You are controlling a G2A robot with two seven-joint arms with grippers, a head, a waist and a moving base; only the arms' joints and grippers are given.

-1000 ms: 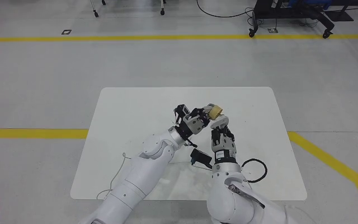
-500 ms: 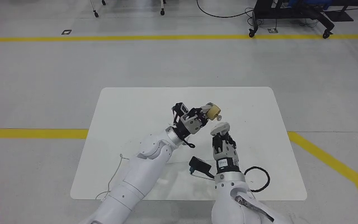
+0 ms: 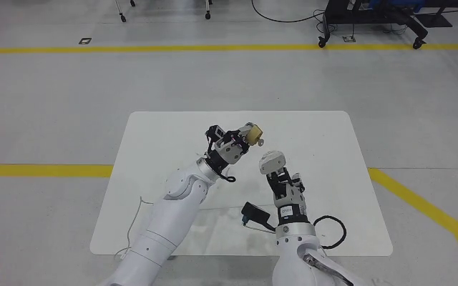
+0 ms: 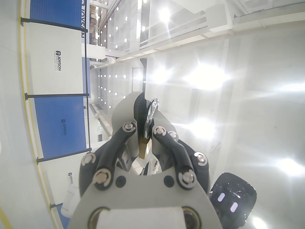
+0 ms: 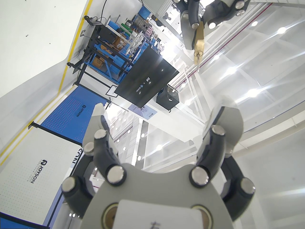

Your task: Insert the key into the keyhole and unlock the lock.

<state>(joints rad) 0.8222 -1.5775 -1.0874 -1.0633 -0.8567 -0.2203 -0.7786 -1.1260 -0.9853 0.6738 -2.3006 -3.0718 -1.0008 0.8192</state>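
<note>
A brass padlock [image 3: 252, 132] is held up over the white table [image 3: 157, 143], with my left gripper [image 3: 241, 139] shut on it. In the left wrist view the lock body [image 4: 144, 148] sits between the fingers and its silver key [image 4: 152, 109] pokes out past them. From the right wrist view the padlock [image 5: 199, 42] shows in the other arm's gripper [image 5: 197, 28], and a thin metal piece [image 5: 197, 66], seemingly the key, sticks out of its end. My right gripper [image 5: 162, 117] is open and holds nothing. It stands [image 3: 271, 161] a short way right of the lock, apart from it.
A black cable [image 3: 330, 227] trails behind the right arm near the table's front edge. Yellow floor lines [image 3: 57, 170] run beside the table. Carts and a rack [image 3: 372, 18] stand far off across the floor.
The left gripper has carried the padlock to the left and farther away. The right gripper, which was up against the lock, has drawn back from it.
</note>
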